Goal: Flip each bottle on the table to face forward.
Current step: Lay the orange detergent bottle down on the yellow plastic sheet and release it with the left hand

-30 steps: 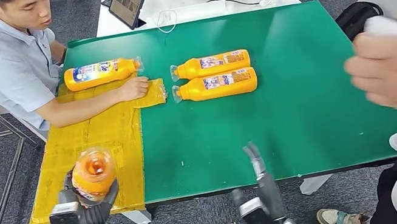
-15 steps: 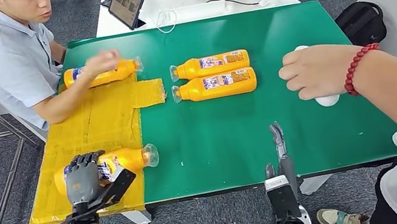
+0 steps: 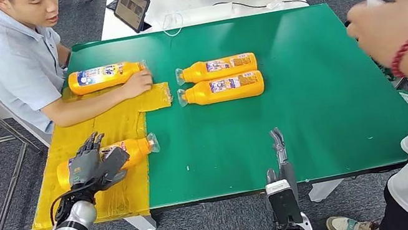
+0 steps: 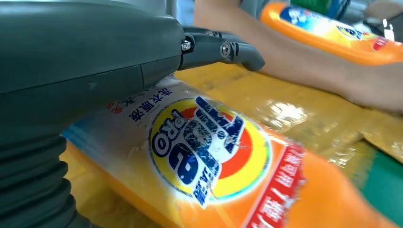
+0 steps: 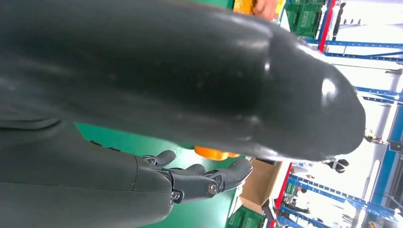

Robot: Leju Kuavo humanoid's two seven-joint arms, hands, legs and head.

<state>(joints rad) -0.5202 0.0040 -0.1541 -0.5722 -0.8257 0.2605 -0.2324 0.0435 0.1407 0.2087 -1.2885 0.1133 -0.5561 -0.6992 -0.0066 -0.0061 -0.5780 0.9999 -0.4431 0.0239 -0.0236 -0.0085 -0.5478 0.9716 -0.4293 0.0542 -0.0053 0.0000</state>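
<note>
Green table (image 3: 313, 102) with yellow tape patch (image 3: 104, 129) carries the near bottle (image 3: 132, 150) lying label-up, partly under the left robot hand (image 3: 89, 167), whose spread fingers rest on it, seemingly after turning it, while the right robot hand (image 3: 281, 158) hangs empty, fingers straight.

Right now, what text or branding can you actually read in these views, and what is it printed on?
"Tide PRO": round logo on the label of the orange bottle under the left hand.
Chinese characters beside that logo and on its red strip: present, not transcribed reliably.
Far-left bottle: label blurred.
Two middle bottles: labels too small.
Tablet: screen unreadable.
</note>
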